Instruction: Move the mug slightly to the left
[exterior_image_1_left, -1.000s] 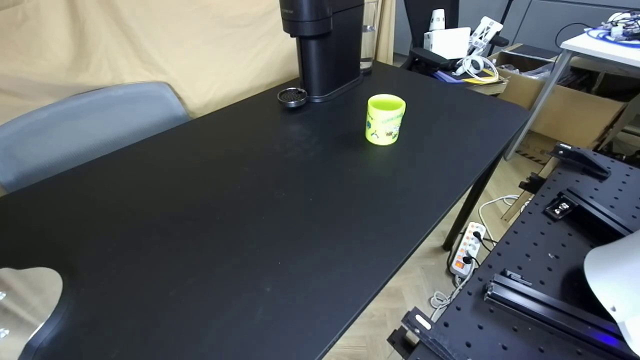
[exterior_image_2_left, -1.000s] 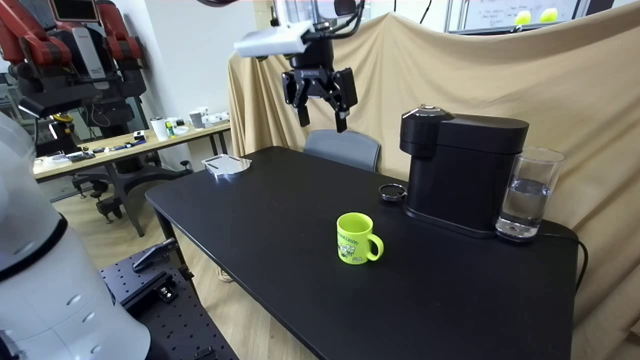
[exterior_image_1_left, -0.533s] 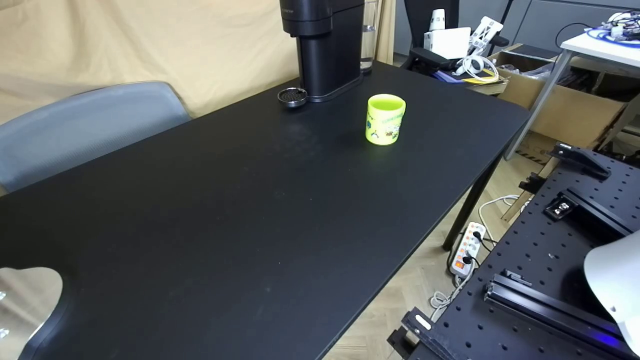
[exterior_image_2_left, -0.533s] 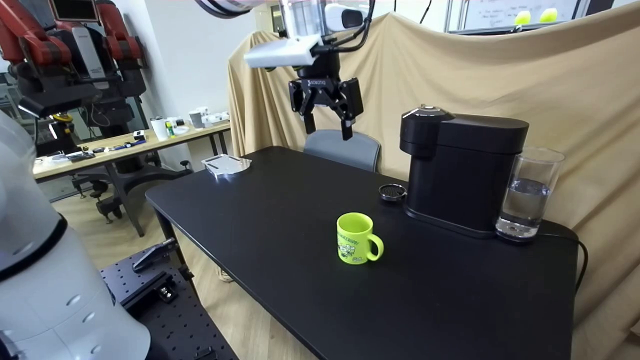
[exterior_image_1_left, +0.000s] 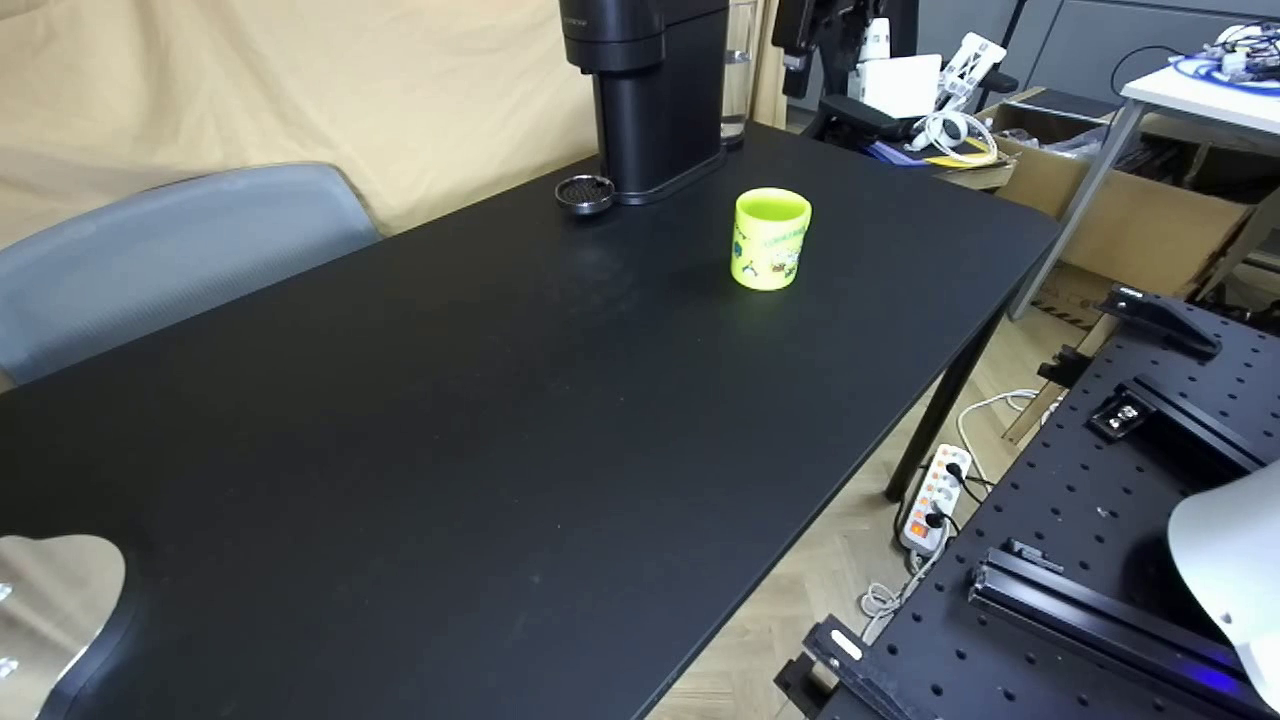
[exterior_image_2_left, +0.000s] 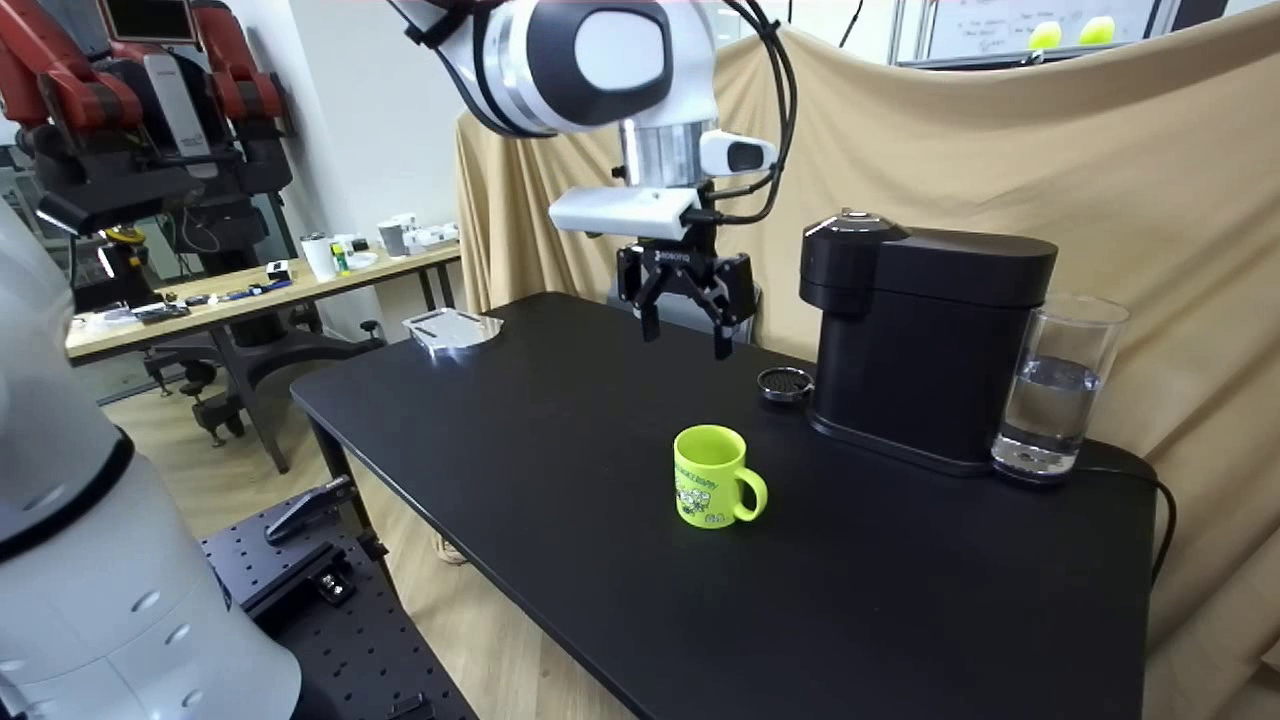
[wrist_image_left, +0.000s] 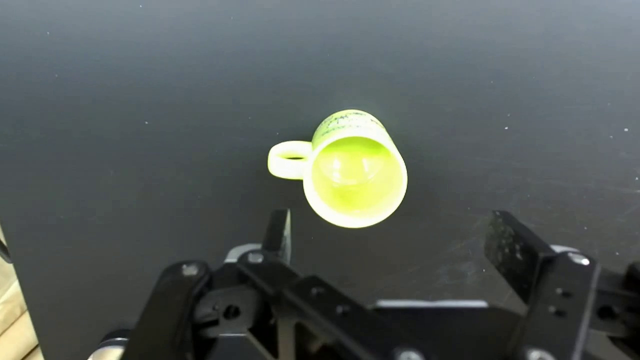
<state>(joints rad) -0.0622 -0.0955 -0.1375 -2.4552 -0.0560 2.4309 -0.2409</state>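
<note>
The yellow-green mug (exterior_image_1_left: 768, 245) stands upright on the black table (exterior_image_1_left: 450, 420). It also shows in an exterior view (exterior_image_2_left: 706, 478) with its handle to the right. In the wrist view the mug (wrist_image_left: 355, 175) lies above the fingertips in the picture, its handle to the left and its opening visible. My gripper (exterior_image_2_left: 686, 340) is open and empty, pointing down, above the table and higher than the mug. Its spread fingers also show in the wrist view (wrist_image_left: 392, 235), with nothing between them. Part of a finger (exterior_image_1_left: 797, 72) shows at the top edge of an exterior view.
A black coffee machine (exterior_image_2_left: 925, 350) with a glass water tank (exterior_image_2_left: 1060, 390) stands at the table's back side. A small round drip tray (exterior_image_2_left: 785, 384) sits by it. A shiny metal plate (exterior_image_2_left: 455, 330) lies at the table's far end. A grey chair (exterior_image_1_left: 180, 260) stands behind the table.
My gripper has moved down and to the right in an exterior view, closer to the mug, and is still open. The mug has not moved.
</note>
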